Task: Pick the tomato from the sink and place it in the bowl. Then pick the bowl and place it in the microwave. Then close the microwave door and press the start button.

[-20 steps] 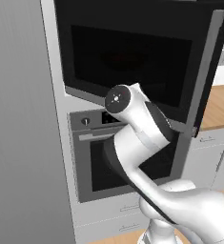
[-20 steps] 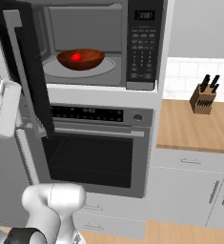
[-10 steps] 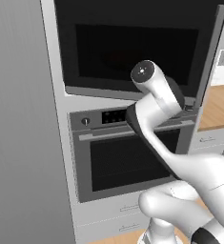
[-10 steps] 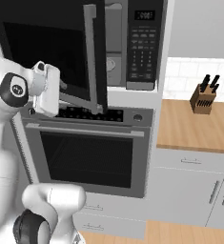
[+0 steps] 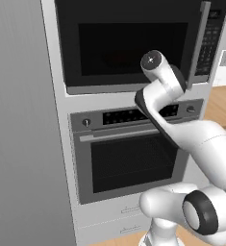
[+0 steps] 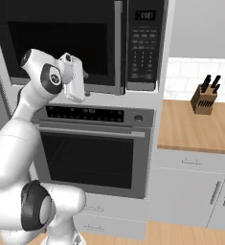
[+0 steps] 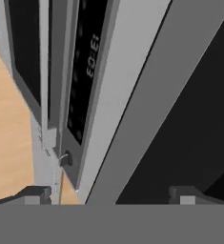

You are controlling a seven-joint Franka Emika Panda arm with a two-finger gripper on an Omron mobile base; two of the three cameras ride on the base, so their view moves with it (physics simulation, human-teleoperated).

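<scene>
There was one microwave (image 6: 85,45), with one microwave door (image 5: 129,45), one vertical bar handle (image 6: 118,48) and one keypad strip (image 6: 144,48). Below it sat one wall oven (image 6: 92,146) with one horizontal handle (image 6: 87,130) and two knobs, one (image 5: 86,122) at each end of its panel, the other (image 5: 191,109) at the right. One knife block (image 6: 203,98) stood on one wooden counter (image 6: 195,131). Two handles showed on the cabinet doors (image 6: 220,194) beneath.

The microwave door (image 6: 61,45) is nearly shut, its dark glass hiding the inside. The arm covers part of the door's lower edge.
</scene>
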